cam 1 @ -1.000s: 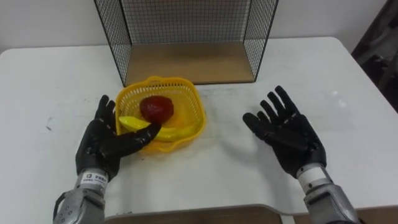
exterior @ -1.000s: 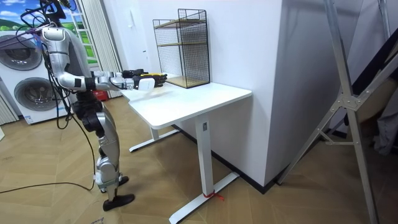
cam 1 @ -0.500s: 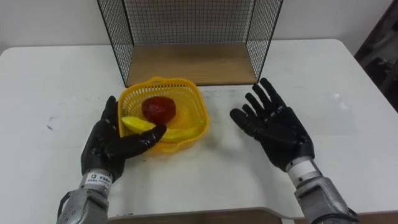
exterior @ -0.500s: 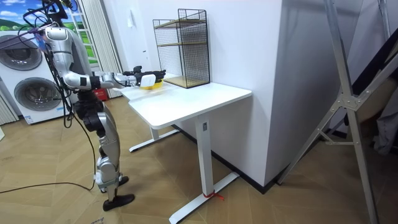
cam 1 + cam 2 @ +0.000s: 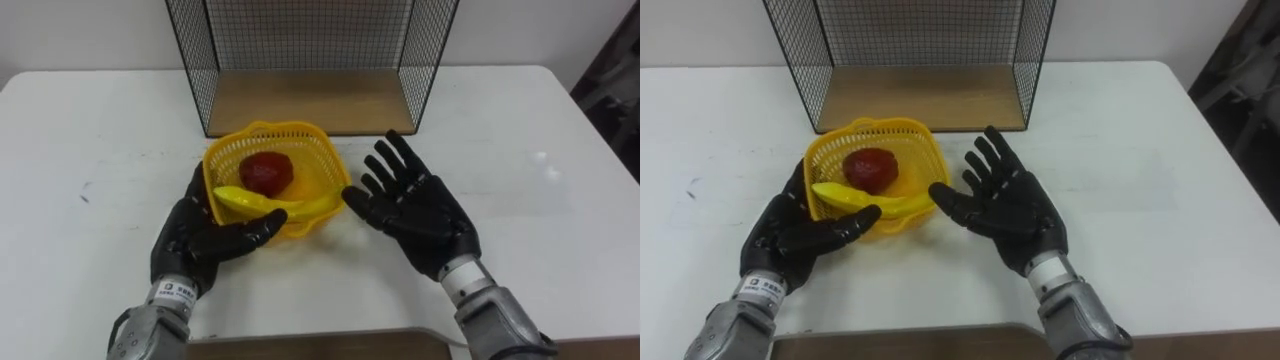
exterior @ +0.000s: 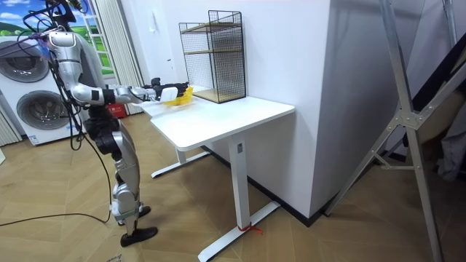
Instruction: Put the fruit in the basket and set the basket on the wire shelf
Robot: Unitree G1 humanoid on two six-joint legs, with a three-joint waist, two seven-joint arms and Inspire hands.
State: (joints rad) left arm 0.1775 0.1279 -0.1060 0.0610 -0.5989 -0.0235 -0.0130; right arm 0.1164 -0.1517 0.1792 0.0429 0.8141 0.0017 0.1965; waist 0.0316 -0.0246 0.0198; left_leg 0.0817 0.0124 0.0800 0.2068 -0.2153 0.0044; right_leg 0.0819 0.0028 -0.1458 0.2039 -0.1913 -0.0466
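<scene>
A yellow plastic basket [image 5: 318, 158] [image 5: 918, 147] sits on the white table just in front of the wire shelf [image 5: 310, 100] [image 5: 920, 95]. Inside it lie a red apple [image 5: 267, 171] [image 5: 869, 167] and a yellow banana [image 5: 262, 203] [image 5: 862, 199]. My left hand [image 5: 200, 240] [image 5: 790, 238] cups the basket's near left side, fingers straight, thumb over the near rim. My right hand [image 5: 415, 210] [image 5: 1008, 212] is open, palm up, its thumb tip at the basket's right rim. In the room view the basket [image 6: 178, 95] shows between my outstretched hands.
The wire shelf has a wooden floor board and mesh walls, its open front facing me. The white table [image 5: 520, 150] stretches wide to either side. In the room view I stand at the table's long side, with washing machines [image 6: 29, 102] behind me.
My right hand has moved left to the basket's right rim. My left hand has pressed closer against the basket. The whole picture has shifted a little.
</scene>
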